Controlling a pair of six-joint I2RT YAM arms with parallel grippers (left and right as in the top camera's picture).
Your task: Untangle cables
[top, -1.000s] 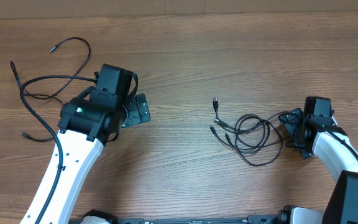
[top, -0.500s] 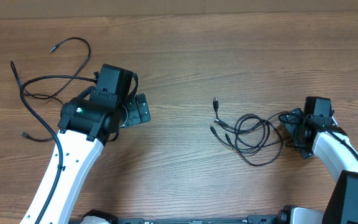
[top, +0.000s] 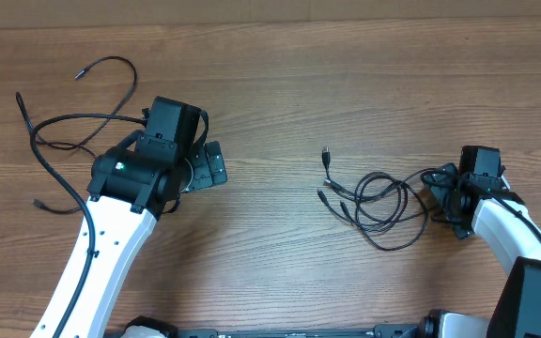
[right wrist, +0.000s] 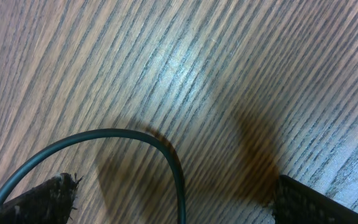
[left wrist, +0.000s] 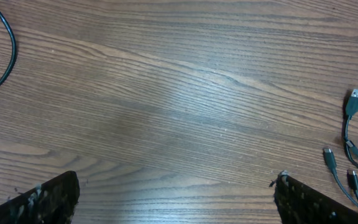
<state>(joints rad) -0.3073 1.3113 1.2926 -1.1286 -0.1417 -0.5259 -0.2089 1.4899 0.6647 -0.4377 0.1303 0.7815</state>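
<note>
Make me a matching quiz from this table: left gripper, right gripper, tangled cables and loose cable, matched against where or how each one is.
Column one:
1 left gripper
2 right gripper
3 tangled cables
4 loose cable

Column two:
A spread out at the far left of the table
B open around a cable loop
C open, gap empty
D in a heap on the right side

Pairs: 1-C, 2-B, 3-D, 4-A

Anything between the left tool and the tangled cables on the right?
Nothing visible. Only bare table lies between the open left tool and the cables. The open right tool sits at their far right edge, one loop between its fingers.
</note>
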